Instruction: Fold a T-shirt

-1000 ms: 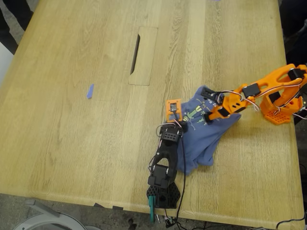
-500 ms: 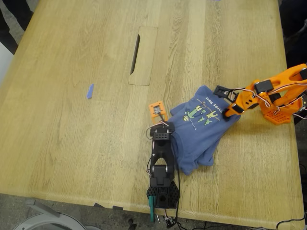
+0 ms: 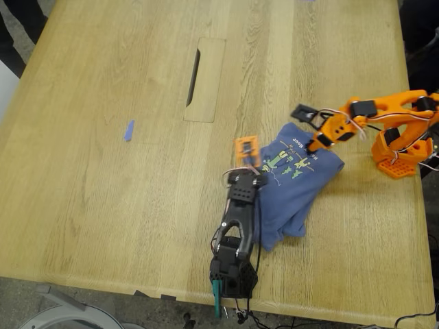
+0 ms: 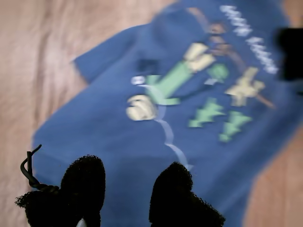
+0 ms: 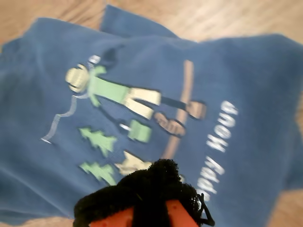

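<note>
The periwinkle-blue T-shirt (image 3: 296, 179) lies as a bunched, partly folded bundle near the table's front right in the exterior view, with its green-and-yellow print (image 3: 282, 163) facing up. My first gripper (image 3: 248, 159), on the black arm, hovers at the shirt's edge on the exterior view's left. In the first wrist view its black pads (image 4: 85, 182) stand apart over the shirt (image 4: 156, 142), empty. My second gripper (image 3: 313, 144), on the orange arm, is at the shirt's far edge by the lettering. In the second wrist view (image 5: 156, 189) its pads are together over the shirt (image 5: 246, 94).
A long cable slot (image 3: 195, 77) is cut into the wooden table (image 3: 103, 205) at the back middle. A small blue tape scrap (image 3: 129, 130) lies at the exterior view's left. The orange arm's base (image 3: 400, 155) stands at the right edge, the black arm's base (image 3: 233, 274) at the front edge.
The shirt's printed part is less covered by the orange gripper, so more of the print shows. The orange arm has pulled back and lifted off the cloth. The black arm's gripper swung left, then back right.
</note>
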You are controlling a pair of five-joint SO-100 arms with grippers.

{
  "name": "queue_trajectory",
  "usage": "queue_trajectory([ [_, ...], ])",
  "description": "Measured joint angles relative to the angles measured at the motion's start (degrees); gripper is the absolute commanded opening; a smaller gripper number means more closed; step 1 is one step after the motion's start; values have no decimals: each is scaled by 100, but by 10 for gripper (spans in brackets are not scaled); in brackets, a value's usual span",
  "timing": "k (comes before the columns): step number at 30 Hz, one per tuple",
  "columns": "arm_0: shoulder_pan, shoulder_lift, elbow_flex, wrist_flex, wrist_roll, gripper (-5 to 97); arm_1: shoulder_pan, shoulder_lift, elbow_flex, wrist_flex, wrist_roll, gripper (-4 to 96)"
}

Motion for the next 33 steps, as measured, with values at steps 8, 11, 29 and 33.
queue_trajectory([
  [8,729,-738,229,-1143,-44,187,-343,-1292,-483,-1055,-18,1],
  [11,712,-1072,686,-1934,-70,187,-422,-1292,-18,-1468,53,1],
  [29,-888,-1125,1617,-3138,-79,198,-554,773,2936,-1784,308,1],
  [33,-1380,-1063,1626,-2944,-70,199,-483,1204,3173,-1441,308,1],
])
